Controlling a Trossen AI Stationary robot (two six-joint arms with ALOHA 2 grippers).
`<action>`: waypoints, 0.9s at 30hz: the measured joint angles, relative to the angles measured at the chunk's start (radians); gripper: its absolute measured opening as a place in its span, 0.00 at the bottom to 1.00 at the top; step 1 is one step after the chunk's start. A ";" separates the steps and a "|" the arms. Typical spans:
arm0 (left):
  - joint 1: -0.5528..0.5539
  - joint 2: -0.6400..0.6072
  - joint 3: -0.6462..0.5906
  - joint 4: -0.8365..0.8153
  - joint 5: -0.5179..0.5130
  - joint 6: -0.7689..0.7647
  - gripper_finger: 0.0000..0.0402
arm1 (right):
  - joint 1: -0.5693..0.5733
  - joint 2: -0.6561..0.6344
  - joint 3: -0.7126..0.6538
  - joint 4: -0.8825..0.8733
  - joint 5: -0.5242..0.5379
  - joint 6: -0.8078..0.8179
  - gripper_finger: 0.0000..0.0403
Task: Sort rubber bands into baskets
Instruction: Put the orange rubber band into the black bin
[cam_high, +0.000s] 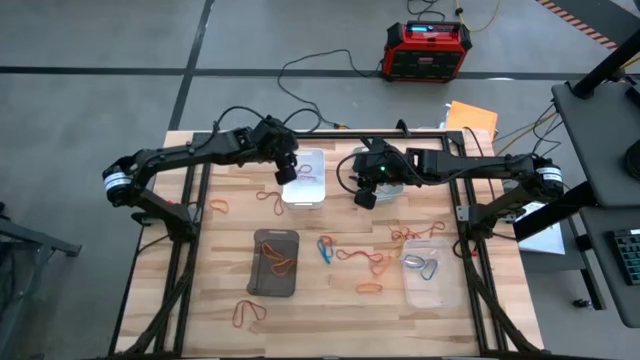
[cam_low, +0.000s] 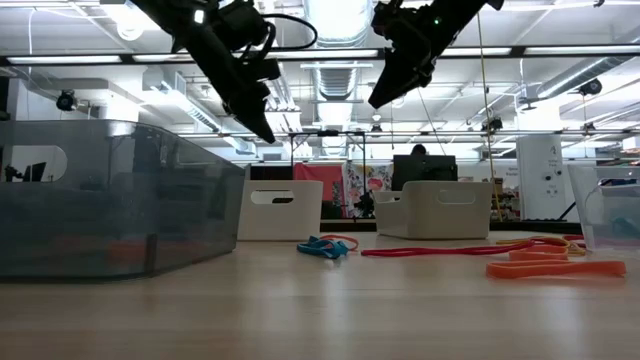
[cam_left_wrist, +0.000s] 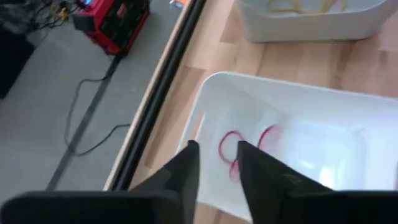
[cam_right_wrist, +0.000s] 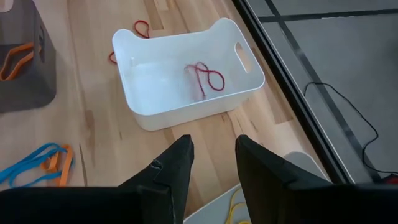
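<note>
Jaws apart, empty — left gripper (cam_left_wrist: 216, 163) over white basket (cam_left_wrist: 348, 124) holding red bands (cam_left_wrist: 231, 148); right gripper (cam_right_wrist: 211, 155) over the one holding yellow — no legible writing.

The grey basket (cam_left_wrist: 311, 18) is cut off by the edge, its orange band (cam_left_wrist: 305, 6) only partly visible.

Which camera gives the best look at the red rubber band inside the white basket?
The right wrist view: the red rubber band lies unobstructed in the white basket. The left wrist view shows it blurrier behind fingers; the high view shows it tiny; the low view hides it.
</note>
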 joint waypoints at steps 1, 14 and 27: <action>0.000 -0.001 0.000 -0.001 -0.012 0.000 0.29 | 0.000 0.000 0.000 -0.002 0.000 0.007 0.29; -0.005 -0.181 -0.001 -0.412 0.129 -0.084 0.43 | 0.000 0.001 -0.013 -0.008 0.000 0.020 0.30; -0.009 -0.271 -0.111 -0.689 0.078 -0.543 0.41 | 0.000 0.002 -0.013 -0.002 -0.001 0.026 0.31</action>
